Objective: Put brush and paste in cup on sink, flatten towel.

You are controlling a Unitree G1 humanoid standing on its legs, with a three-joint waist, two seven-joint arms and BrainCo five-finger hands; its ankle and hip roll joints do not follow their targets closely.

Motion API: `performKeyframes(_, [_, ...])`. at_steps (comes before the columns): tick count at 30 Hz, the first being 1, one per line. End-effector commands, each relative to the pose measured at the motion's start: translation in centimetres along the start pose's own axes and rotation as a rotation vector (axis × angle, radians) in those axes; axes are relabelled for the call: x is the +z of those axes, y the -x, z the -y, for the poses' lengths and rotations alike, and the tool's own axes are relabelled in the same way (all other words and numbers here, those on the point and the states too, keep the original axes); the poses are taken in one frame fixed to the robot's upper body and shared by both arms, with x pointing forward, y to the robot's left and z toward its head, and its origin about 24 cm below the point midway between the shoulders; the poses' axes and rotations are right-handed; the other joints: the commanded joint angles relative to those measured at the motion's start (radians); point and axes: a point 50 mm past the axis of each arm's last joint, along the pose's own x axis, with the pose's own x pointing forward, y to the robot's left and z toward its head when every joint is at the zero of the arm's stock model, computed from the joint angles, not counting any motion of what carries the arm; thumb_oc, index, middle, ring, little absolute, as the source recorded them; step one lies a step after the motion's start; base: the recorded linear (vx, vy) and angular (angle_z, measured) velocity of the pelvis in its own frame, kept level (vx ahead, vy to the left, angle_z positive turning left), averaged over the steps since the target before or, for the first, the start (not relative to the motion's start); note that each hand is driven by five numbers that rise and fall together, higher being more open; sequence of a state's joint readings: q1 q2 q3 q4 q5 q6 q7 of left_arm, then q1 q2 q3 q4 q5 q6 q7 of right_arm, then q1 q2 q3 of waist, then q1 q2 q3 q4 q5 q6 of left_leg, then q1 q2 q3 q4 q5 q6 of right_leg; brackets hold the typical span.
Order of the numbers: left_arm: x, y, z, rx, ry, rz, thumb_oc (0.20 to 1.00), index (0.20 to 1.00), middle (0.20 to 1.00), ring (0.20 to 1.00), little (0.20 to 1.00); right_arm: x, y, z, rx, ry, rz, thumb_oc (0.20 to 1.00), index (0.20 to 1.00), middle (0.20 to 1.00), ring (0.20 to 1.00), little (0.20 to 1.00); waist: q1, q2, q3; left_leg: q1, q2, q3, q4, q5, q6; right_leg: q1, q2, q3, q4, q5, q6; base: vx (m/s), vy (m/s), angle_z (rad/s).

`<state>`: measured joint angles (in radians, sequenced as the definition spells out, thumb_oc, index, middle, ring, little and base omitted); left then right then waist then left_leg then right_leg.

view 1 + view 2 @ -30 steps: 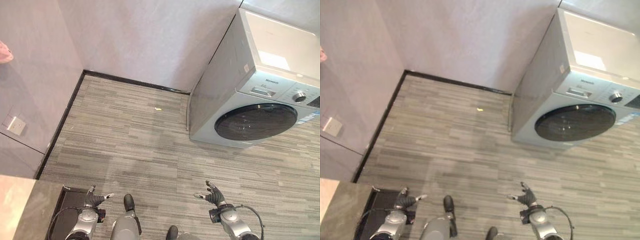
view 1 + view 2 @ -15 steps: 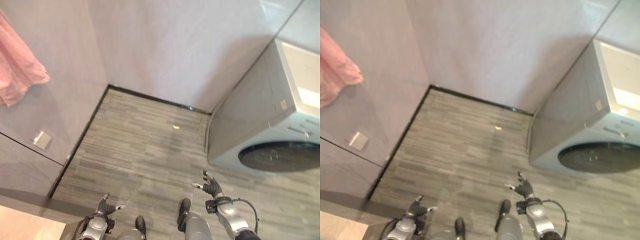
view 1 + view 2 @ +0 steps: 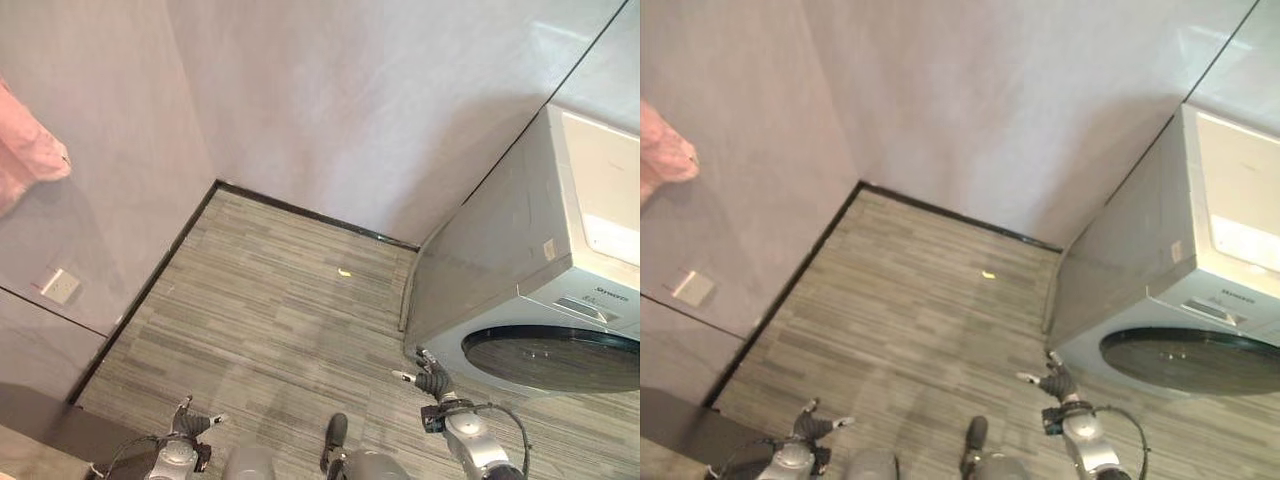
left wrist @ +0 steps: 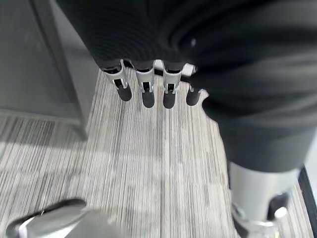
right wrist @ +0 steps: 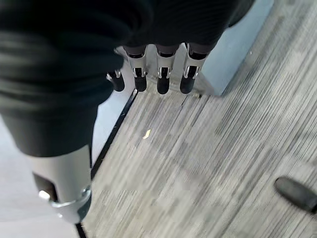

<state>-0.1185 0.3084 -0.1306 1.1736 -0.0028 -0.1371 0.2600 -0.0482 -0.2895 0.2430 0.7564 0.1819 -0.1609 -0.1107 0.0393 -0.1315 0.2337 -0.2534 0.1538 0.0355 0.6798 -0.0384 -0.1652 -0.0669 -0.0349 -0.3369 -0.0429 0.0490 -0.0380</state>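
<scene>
Here the towel is a pink cloth hanging against the grey wall at the far left, bunched and rumpled, its lower corner drooping to a point above a small pale wall socket. It shows again at the left edge of the right eye view, cut off by the frame.

The left hand sits low over the floor, near the dark edge of a counter at the lower left. Its fingers are straight and loosely spread, holding nothing, with the thumb set apart from them; in its wrist view they point down at the striped grey floor.

The right hand is raised a little higher, just in front of the washing machine, close to the lower left corner of that machine. Its fingers are also relaxed and spread with nothing between them, the thumb reaching toward the robot's left. In its wrist view the fingers point at the floor where it meets the wall's dark skirting.

The washing machine stands at the right against the wall, with a round dark door on its front. A small yellow scrap lies on the floor near the far wall, well apart from both hands.
</scene>
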Motion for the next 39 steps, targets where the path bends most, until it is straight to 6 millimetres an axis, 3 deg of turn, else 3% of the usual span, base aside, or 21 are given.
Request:
performKeyframes(1, [4.0,-0.7,-1.1,0.058,0.079,0.152,1.000,1.000,1.000,1.000,1.000,1.0,0.2,3.0,-0.112,0.007,0.068,1.000,1.000,1.000,1.000,1.000,-0.002,0.001,0.043,0.003,-0.026,0.197,-0.355,0.057,0.093,0.095,-0.053,-0.032,0.040,-0.069,0.141,0.33,0.034,0.55])
performKeyframes(3, [4.1,-0.6,-1.0,0.056,0.072,0.162,1.000,1.000,1.000,1.000,1.000,0.3,0.5,3.0,-0.112,-0.010,0.050,1.000,1.000,1.000,1.000,1.000,0.007,0.019,0.028,-0.025,-0.022,0.218,-0.534,0.130,0.061,0.119,-0.037,-0.039,0.013,-0.080,0.163,0.31,0.085,0.64])
performKeyframes(4, [4.1,-0.6,-1.0,0.055,0.071,0.161,1.000,1.000,1.000,1.000,1.000,0.3,0.5,3.0,-0.113,-0.010,0.049,1.000,1.000,1.000,1.000,1.000,0.007,0.018,0.028,-0.020,-0.025,0.226,-0.556,0.157,0.068,0.115,-0.039,-0.047,0.011,-0.071,0.159,0.37,0.162,0.47])
performKeyframes(5, [4.3,-0.6,-0.8,0.046,0.065,0.170,1.000,1.000,1.000,1.000,1.000,0.1,0.7,3.1,-0.106,-0.012,0.051,1.000,1.000,1.000,1.000,1.000,0.004,0.028,0.016,-0.041,0.016,0.270,-0.703,0.215,0.039,0.152,-0.038,-0.061,-0.003,-0.088,0.178,0.19,0.126,0.29])
performKeyframes(9, [4.0,-0.4,-0.6,0.023,0.060,0.170,1.000,1.000,1.000,1.000,1.000,0.2,0.7,2.6,-0.077,-0.005,0.051,1.000,1.000,1.000,1.000,1.000,0.002,0.040,0.006,-0.003,0.033,0.335,-0.751,0.250,0.037,0.203,-0.039,-0.084,0.027,-0.121,0.190,0.33,0.164,0.17])
performKeyframes(11, [3.1,-0.3,-0.6,0.023,0.054,0.147,1.000,1.000,1.000,1.000,1.000,0.3,0.5,1.8,-0.052,-0.008,0.050,1.000,1.000,1.000,1.000,1.000,0.014,0.041,-0.007,0.021,0.022,0.335,-0.744,0.268,0.048,0.216,-0.048,-0.080,0.063,-0.149,0.190,0.29,0.226,-0.02])
performKeyframes(14, [3.0,-0.3,-0.6,0.024,0.059,0.137,1.000,1.000,1.000,1.000,1.000,0.4,0.3,1.4,-0.044,-0.005,0.051,1.000,1.000,1.000,1.000,1.000,0.022,0.034,-0.010,0.015,0.013,0.332,-0.703,0.255,0.054,0.221,-0.061,-0.075,0.083,-0.154,0.192,0.17,0.174,-0.24])
performKeyframes(15, [1.8,-0.2,-1.0,0.030,0.065,0.094,1.000,1.000,1.000,1.000,1.000,0.5,0.2,0.4,-0.028,-0.034,0.045,1.000,1.000,1.000,1.000,1.000,0.032,0.002,-0.023,0.027,-0.010,0.367,-0.647,0.198,0.090,0.200,-0.124,-0.068,0.202,-0.115,0.221,0.29,0.406,-0.02])
performKeyframes(18, [1.6,-0.2,-1.0,0.023,0.040,0.085,1.000,1.000,1.000,1.000,1.000,0.4,0.2,-0.7,0.004,-0.032,0.039,1.000,1.000,1.000,1.000,1.000,0.030,-0.013,-0.023,0.082,-0.057,0.377,-0.667,0.146,0.138,0.131,-0.198,-0.063,0.430,0.005,0.275,0.23,0.405,0.07])
performKeyframes(21, [2.1,-0.3,-0.9,0.009,-0.009,0.104,1.000,1.000,1.000,1.000,1.000,0.4,0.1,-1.5,0.008,-0.053,0.033,1.000,1.000,1.000,1.000,1.000,0.000,0.018,-0.016,0.179,-0.071,0.352,-0.742,0.132,0.177,0.026,-0.219,-0.069,0.609,0.113,0.283,0.18,0.308,0.52])
performKeyframes(24, [2.1,-0.4,-0.6,0.003,-0.025,0.103,1.000,1.000,1.000,1.000,1.000,0.6,0.1,-1.4,-0.008,-0.066,0.044,1.000,1.000,1.000,1.000,1.000,-0.020,0.027,-0.020,0.209,-0.081,0.326,-0.759,0.125,0.175,0.003,-0.237,-0.080,0.575,0.125,0.279,0.15,0.112,0.65])
performKeyframes(28, [3.7,-0.5,-0.1,-0.015,-0.068,0.164,1.000,1.000,1.000,1.000,1.000,0.6,0.2,-0.7,-0.038,-0.075,0.049,1.000,1.000,1.000,1.000,1.000,-0.039,0.034,-0.032,0.210,-0.099,0.245,-0.763,0.115,0.164,0.001,-0.239,-0.091,0.449,0.096,0.266,0.13,0.033,0.87])
performKeyframes(33, [4.6,-0.2,0.9,-0.051,-0.125,0.227,1.000,1.000,1.000,1.000,1.000,0.7,0.0,0.2,-0.066,-0.061,0.049,1.000,1.000,1.000,1.000,1.000,-0.057,0.032,-0.047,0.224,-0.115,0.132,-0.760,0.093,0.129,-0.024,-0.244,-0.005,0.233,0.113,0.272,0.16,-0.063,1.11])
performKeyframes(39, [3.2,0.1,1.5,-0.085,-0.230,0.211,1.000,1.000,1.000,1.000,1.000,1.3,-0.2,0.5,-0.062,-0.041,0.071,1.000,1.000,1.000,1.000,1.000,-0.051,0.029,-0.032,0.230,-0.147,-0.059,-0.756,0.069,0.113,-0.043,-0.258,0.063,0.042,0.185,0.300,0.18,-0.115,1.16])
